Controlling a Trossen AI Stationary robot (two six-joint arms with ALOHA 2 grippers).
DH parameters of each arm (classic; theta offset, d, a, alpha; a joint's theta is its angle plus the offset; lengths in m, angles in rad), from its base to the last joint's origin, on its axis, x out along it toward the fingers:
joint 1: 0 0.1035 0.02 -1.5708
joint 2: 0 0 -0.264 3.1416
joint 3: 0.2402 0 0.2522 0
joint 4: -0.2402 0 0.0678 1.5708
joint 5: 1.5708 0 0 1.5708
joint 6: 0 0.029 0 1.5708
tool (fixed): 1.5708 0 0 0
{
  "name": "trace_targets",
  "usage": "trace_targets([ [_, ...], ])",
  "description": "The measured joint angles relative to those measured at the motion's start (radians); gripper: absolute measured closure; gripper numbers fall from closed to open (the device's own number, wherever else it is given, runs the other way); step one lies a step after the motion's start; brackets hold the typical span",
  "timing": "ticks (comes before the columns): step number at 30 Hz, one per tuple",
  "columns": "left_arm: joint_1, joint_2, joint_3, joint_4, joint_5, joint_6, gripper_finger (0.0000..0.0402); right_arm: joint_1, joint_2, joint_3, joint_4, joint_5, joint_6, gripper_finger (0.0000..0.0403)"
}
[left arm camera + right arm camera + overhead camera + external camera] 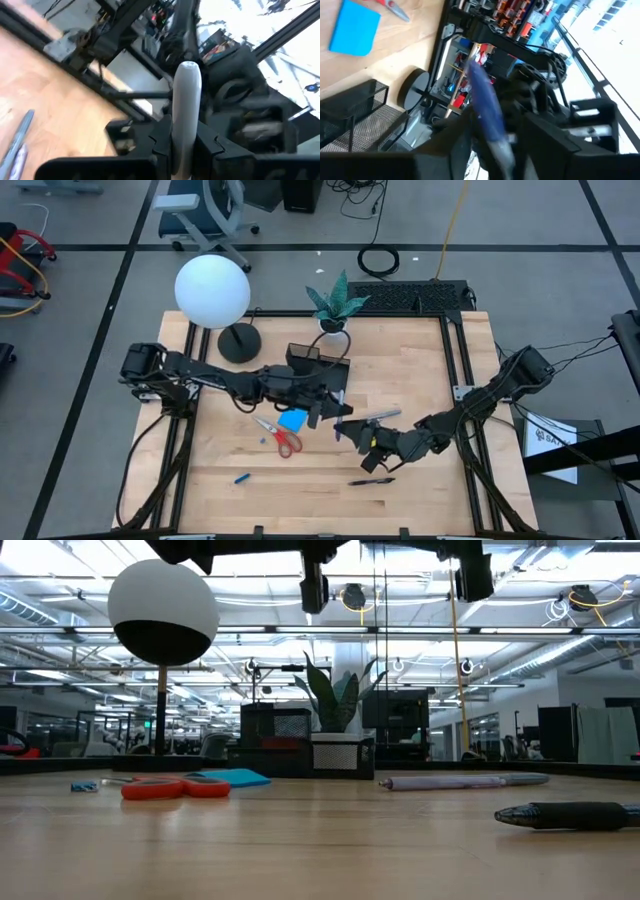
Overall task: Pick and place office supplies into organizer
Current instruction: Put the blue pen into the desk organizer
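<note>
Closest to the low camera lies a black pen, flat on the wooden table near its front edge. Behind it a grey-and-blue pen also lies flat, right of centre. To the left are the red-handled scissors, and the blue note pad sits just beside them, while a tiny blue piece lies apart at the far left.

From above, both arms reach towards the middle of the table and meet over it. The left gripper hangs just right of the note pad, with its fingers clenched on a second grey-and-blue pen, whose pale rounded end stands up between them in the left wrist view. The right gripper faces it from the right. The blue part of what looks like the same pen runs between the right gripper's fingers in its wrist view, but I cannot tell whether those fingers grip it or stand loose around it. That pen is off the table, spanning the small gap between the two grippers.

The black organizer stands behind the left gripper, towards the back of the table, with a potted plant beyond it and a lamp with a white globe to its left
</note>
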Motion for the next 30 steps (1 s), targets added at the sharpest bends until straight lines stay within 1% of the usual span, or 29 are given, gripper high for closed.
trace_targets([
  [3, 0.000, -0.002, 0.000, 0.006, 0.000, 0.000, 0.0357, 0.000, 0.000, 0.000, 0.004, -0.038, 0.021, 0.0281],
  [6, -0.002, -0.002, 0.000, 0.009, 0.002, 0.008, 0.0362, -0.002, 0.000, 0.000, -0.007, -0.069, 0.015, 0.0320],
  [9, -0.002, -0.002, 0.000, 0.021, 0.003, 0.006, 0.0362, -0.009, 0.000, 0.000, -0.005, -0.072, -0.002, 0.0342],
  [14, -0.006, -0.002, 0.000, 0.023, 0.002, 0.006, 0.0357, -0.013, 0.000, 0.000, 0.003, -0.074, 0.026, 0.0351],
  [19, -0.005, -0.001, 0.000, 0.017, -0.002, 0.065, 0.0320, -0.011, -0.001, 0.000, 0.012, -0.073, 0.092, 0.0354],
  [30, 0.017, -0.001, 0.000, -0.016, 0.004, 0.210, 0.0262, -0.005, -0.001, 0.001, 0.005, -0.054, 0.148, 0.0364],
])
